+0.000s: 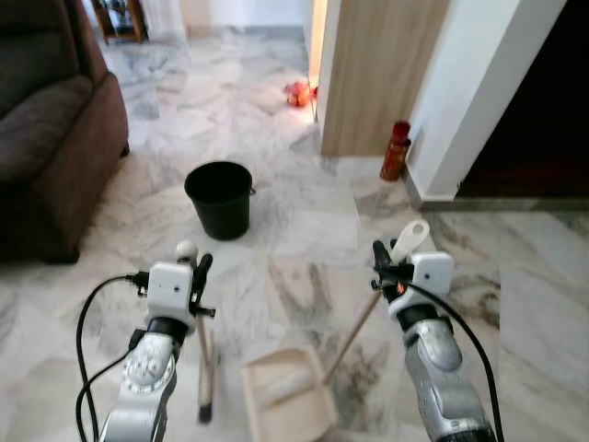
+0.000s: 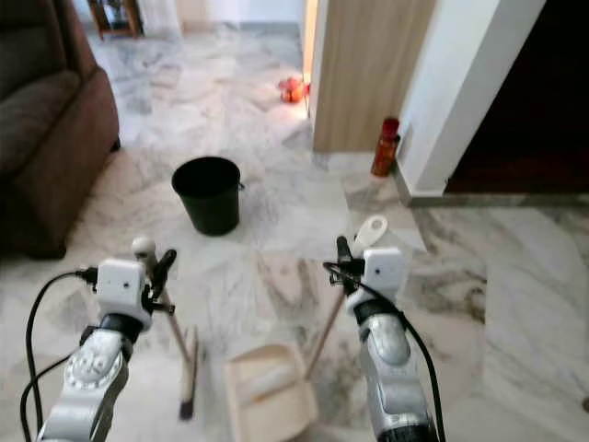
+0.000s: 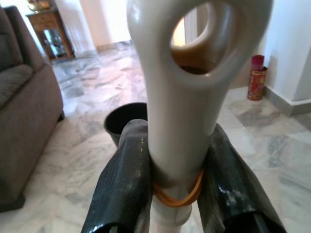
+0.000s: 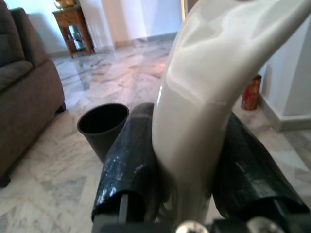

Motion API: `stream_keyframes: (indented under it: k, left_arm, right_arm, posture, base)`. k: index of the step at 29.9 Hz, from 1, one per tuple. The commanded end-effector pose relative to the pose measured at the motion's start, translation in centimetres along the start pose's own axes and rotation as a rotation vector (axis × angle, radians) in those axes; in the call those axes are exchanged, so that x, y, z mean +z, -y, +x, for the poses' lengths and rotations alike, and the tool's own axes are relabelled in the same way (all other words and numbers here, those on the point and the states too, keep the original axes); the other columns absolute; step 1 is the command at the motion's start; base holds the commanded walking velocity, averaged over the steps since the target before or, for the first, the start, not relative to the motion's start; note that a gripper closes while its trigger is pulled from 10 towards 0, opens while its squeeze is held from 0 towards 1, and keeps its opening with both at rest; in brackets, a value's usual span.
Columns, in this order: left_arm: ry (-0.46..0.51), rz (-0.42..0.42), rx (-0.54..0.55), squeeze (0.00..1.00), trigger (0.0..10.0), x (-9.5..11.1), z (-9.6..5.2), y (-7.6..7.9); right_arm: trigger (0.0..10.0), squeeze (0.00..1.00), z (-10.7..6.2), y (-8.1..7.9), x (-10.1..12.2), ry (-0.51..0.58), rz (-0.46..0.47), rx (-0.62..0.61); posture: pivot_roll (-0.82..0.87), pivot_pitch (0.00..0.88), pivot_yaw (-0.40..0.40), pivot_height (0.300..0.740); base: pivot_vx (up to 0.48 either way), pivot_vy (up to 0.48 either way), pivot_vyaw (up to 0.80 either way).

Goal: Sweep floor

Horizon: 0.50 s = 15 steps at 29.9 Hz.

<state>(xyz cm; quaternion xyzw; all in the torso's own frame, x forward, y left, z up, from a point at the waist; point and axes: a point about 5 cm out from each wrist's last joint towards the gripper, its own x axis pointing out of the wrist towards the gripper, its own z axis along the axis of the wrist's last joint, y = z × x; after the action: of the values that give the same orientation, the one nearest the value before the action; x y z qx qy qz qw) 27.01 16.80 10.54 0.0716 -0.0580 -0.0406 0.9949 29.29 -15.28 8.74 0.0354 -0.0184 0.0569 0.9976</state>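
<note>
From the head camera I observed my left gripper point(image 2: 155, 267) closed around the top of the broom handle point(image 2: 175, 336), with the broom head point(image 2: 189, 387) resting on the marble floor point(image 2: 276, 212). My right gripper point(image 2: 348, 262) clasped the dustpan handle point(image 2: 324, 330), which slanted down to the beige dustpan point(image 2: 267, 391) lying flat between the arms. A black bucket point(image 2: 209, 193) stood further ahead, near a brown sofa point(image 2: 46, 120). A red canister point(image 2: 385, 147) stood against the white wall point(image 2: 451, 92).

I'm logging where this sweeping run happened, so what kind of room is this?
Likely a home living room: a brown sofa, polished marble floor, and a small wooden side table by the far wall.
</note>
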Motion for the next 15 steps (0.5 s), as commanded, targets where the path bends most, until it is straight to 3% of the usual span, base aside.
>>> stream_keyframes:
  k: [1,4,10,15]
  left_arm:
    - [0.052,0.010,0.002,0.00,10.0,1.09,0.18,-0.24]
    - [0.052,0.010,0.002,0.00,10.0,1.10,0.19,-0.27]
    - [0.051,0.012,0.003,0.00,10.0,1.10,0.21,-0.30]
    - [0.050,0.012,0.003,0.00,10.0,1.10,0.20,-0.31]
  right_arm:
    - [10.0,0.00,0.45,-0.36,1.20,0.046,-0.019,0.020]
    - [10.0,0.00,0.47,-0.53,1.32,0.055,-0.030,0.030]
    - [10.0,0.00,0.45,-0.68,1.35,0.055,-0.022,0.038]
    - [10.0,0.00,0.48,-0.64,1.21,0.046,-0.011,0.036]
  posture:
    - [0.09,0.076,-0.002,0.740]
    - [0.09,0.079,-0.002,0.740]
    - [0.10,0.080,-0.002,0.740]
    - [0.10,0.081,-0.002,0.740]
  base:
    - [0.289,0.000,0.00]
    - [0.329,0.000,0.00]
    - [0.332,0.000,0.70]
    - [0.294,0.000,0.00]
